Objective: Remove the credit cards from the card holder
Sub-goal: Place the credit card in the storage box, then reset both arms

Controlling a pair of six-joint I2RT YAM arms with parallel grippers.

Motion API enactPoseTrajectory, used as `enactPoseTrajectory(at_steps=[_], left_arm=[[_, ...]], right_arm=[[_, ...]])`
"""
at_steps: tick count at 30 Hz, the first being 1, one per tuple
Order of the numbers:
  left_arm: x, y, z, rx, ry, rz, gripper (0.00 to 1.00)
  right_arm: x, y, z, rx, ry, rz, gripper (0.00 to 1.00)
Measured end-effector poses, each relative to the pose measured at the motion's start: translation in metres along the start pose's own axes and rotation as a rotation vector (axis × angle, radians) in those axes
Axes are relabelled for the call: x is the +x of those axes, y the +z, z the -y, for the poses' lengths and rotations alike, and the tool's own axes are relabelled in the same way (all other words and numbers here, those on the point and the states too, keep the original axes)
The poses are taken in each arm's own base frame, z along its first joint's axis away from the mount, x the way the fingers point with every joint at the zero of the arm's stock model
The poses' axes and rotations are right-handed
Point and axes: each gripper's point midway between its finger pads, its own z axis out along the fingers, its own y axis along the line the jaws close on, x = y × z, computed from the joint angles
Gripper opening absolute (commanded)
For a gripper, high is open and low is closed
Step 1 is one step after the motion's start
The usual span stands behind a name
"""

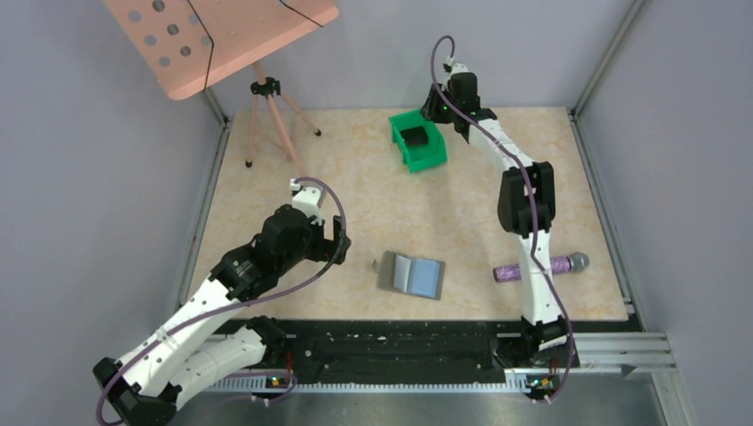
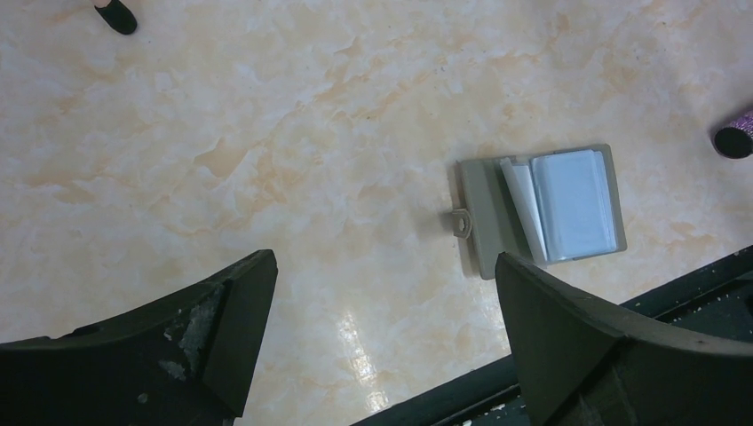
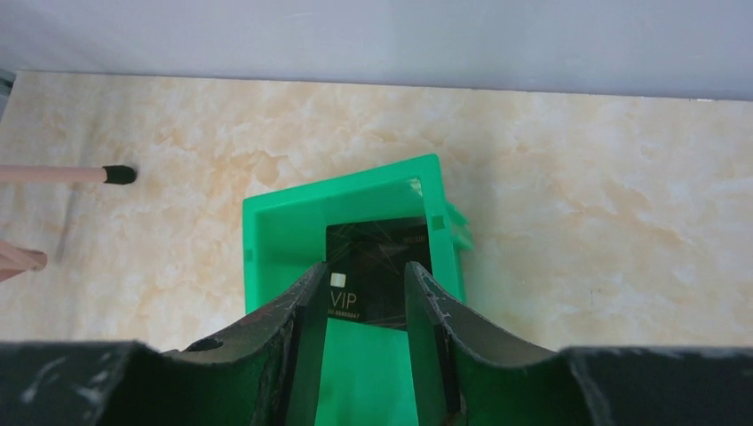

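The card holder [image 1: 411, 275] lies opened flat near the table's front edge, grey with a light blue inner panel [image 2: 575, 202] facing up. A black credit card [image 3: 382, 257] marked VIP lies inside the green bin [image 3: 284, 222] at the back of the table. My right gripper [image 3: 366, 271] hangs over that bin, open, its jaws apart and clear of the card below them. My left gripper [image 2: 382, 257] is open wide above bare table, just left of the card holder, with nothing between its fingers.
A purple cylinder [image 1: 533, 268] lies right of the card holder, behind the right arm. A pink perforated board on a tripod [image 1: 266, 89] stands at the back left, one foot [image 3: 118, 174] on the table left of the green bin [image 1: 426, 155]. Grey walls enclose the table.
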Motion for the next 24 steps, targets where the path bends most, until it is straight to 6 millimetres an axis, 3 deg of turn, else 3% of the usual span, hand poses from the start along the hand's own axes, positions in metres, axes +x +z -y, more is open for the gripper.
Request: enactPoseTrajectory(at_steps=[4,6,10,12,13,16,20,22,24], left_arm=[[0.000,0.000,0.003,0.012,-0.011,-0.002,0.99],[0.000,0.000,0.003,0.013,-0.019,-0.002,0.99],[-0.005,-0.002,0.007,0.023,-0.036,0.004,0.99],[-0.012,-0.005,0.010,0.037,-0.046,0.016,0.99],[-0.015,-0.006,0.012,0.043,-0.054,0.024,0.99],[-0.027,-0.012,0.017,0.061,-0.074,0.051,0.99],[-0.036,-0.016,0.024,0.091,-0.096,0.069,0.99],[-0.040,-0.019,0.028,0.111,-0.107,0.074,0.99],[-0.043,-0.021,0.032,0.128,-0.120,0.079,0.99]], right_arm=[[0.002,-0.018,-0.001,0.022,0.017,-0.038,0.45],[0.009,-0.040,-0.005,0.040,0.033,-0.074,0.51],[0.012,-0.106,-0.021,0.079,0.057,-0.105,0.74],[0.011,-0.145,-0.036,0.087,0.051,-0.096,0.96],[0.012,-0.170,-0.049,0.081,0.042,-0.088,0.99],[0.016,-0.227,-0.090,0.029,0.012,-0.046,0.99],[0.049,-0.294,-0.134,-0.053,-0.032,-0.044,0.99],[0.066,-0.319,-0.140,-0.077,-0.031,-0.059,0.99],[0.079,-0.342,-0.133,-0.072,-0.011,-0.061,0.99]])
